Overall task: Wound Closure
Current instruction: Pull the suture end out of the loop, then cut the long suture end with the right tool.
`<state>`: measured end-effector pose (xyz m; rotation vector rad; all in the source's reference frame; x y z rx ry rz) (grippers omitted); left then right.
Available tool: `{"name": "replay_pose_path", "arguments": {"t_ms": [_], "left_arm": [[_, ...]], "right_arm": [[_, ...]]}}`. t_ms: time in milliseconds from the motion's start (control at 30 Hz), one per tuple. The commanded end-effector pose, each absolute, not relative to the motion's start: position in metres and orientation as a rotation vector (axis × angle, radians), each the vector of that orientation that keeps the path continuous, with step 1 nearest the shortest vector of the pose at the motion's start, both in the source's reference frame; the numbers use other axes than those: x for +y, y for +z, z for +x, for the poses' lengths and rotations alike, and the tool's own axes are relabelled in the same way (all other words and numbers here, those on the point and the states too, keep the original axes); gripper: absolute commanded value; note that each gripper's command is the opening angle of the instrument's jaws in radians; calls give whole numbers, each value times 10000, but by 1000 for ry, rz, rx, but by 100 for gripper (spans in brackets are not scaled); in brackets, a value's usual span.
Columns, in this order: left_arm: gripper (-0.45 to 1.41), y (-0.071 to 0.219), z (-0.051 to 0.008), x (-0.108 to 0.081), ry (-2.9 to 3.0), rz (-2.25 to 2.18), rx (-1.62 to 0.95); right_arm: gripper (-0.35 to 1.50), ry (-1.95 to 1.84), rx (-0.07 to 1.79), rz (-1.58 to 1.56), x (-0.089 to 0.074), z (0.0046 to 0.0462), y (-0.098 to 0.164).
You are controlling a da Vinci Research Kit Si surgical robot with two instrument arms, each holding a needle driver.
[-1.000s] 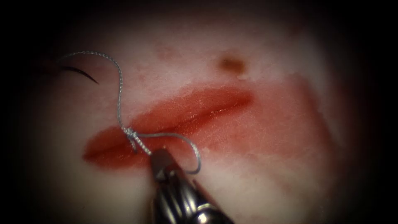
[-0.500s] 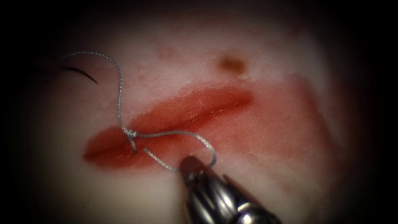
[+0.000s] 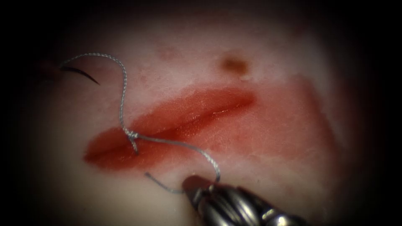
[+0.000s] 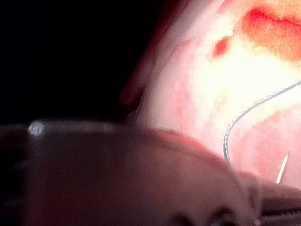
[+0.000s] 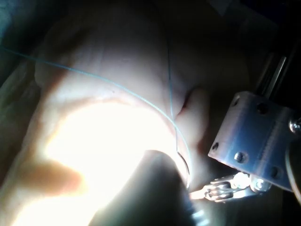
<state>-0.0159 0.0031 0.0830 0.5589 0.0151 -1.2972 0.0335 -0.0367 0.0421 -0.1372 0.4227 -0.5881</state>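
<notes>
Since a second ago the right tool (image 3: 194, 184) has travelled from just beside the knot (image 3: 132, 134) down and to the right, taking the thread (image 3: 184, 144) with it. The slack loop that curled by its tip is now a long shallow arc running from the knot to the jaws. The knot has not shifted; it sits on the left part of the cut (image 3: 188, 119), over the red fluid (image 3: 176, 111).

Its jaws are pressed together on the thread, and a short free tail (image 3: 157, 182) sticks out to the left of the tip, lying on the tissue (image 3: 272, 175) below the cut. A second strand climbs from the knot to the needle (image 3: 81, 73), which is held up and left of the cut. It does not look driven in, and the left tool grips it.

The step looks like drawing this strand away from the knot. Done well, the pull runs low along the tissue and straight out from the knot, slow and even, so the arc flattens without the knot lifting or the cut edges puckering. The tail past the jaws is short, so the pinch must be firm; a slip would lose the strand. Watch the needle strand too: it should lie slack and not pull on the needle.
</notes>
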Motion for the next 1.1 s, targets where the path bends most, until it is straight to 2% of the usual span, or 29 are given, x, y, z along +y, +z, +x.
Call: {"name": "replay_pose_path", "arguments": {"t_ms": [33,67,133,267,367,567,700,833,867,900,933,1100], "left_arm": [[-45,822,-169,38,-1295,596,-15],[-45,821,-173,35,-1294,623,-22],[-45,819,-178,32,-1287,653,-23],[-45,820,-180,26,-1258,673,-15],[-45,822,-176,27,-1253,673,-16],[-45,819,-176,29,-1243,676,-19],[-45,811,-172,34,-1244,685,-22],[-45,804,-166,42,-1261,676,-51],[-45,802,-165,44,-1266,674,-58],[-45,797,-162,49,-1261,657,-68],[-45,791,-159,53,-1272,650,-81],[-45,778,-160,56,-1262,635,-108]], "right_arm": [[84,-477,559,-98,-362,353,398],[88,-464,586,-88,-363,354,393],[81,-405,621,-55,-366,356,383],[44,-266,685,56,-372,356,364],[24,-218,726,101,-373,352,360],[9,-89,930,41,-365,341,360],[21,-25,1026,-62,-343,337,347],[36,139,935,-95,-311,336,327],[51,165,901,-117,-305,336,324],[99,201,867,-131,-293,336,323],[110,224,849,-140,-286,336,325],[116,237,833,-156,-283,322,353]]}}
